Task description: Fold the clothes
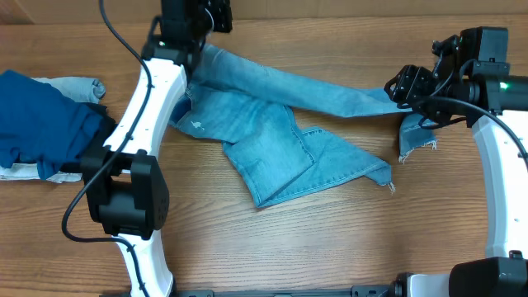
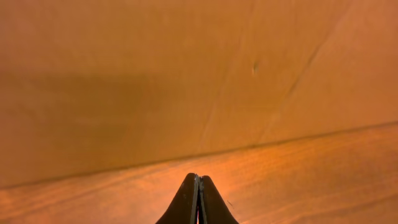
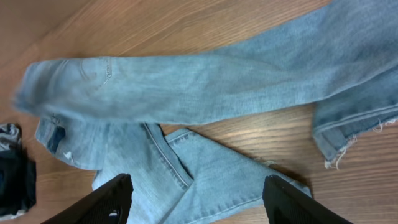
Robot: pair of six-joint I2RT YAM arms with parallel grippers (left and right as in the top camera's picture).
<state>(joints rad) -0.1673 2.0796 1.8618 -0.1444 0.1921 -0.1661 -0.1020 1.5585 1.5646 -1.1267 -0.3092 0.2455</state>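
Jeans [image 1: 280, 140] are left crumpled on tabletop [image 1: 346, 239]; left hand [image 2: 199, 199] is closed tight, empty; right hand [image 3: 198, 180] is spread wide, nothing gripped.

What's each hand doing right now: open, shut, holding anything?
Left hand: closed, nothing visible in it.
Right hand: open, empty, over the jeans.

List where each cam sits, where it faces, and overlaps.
Overhead: above table, looking down at jeans; left arm, right arm show.
Left wrist: on left arm, facing a wood surface; shut left gripper shows.
Right wrist: on right arm, facing down at jeans; open right gripper shows.
Shared: overhead and right wrist both see jeans.
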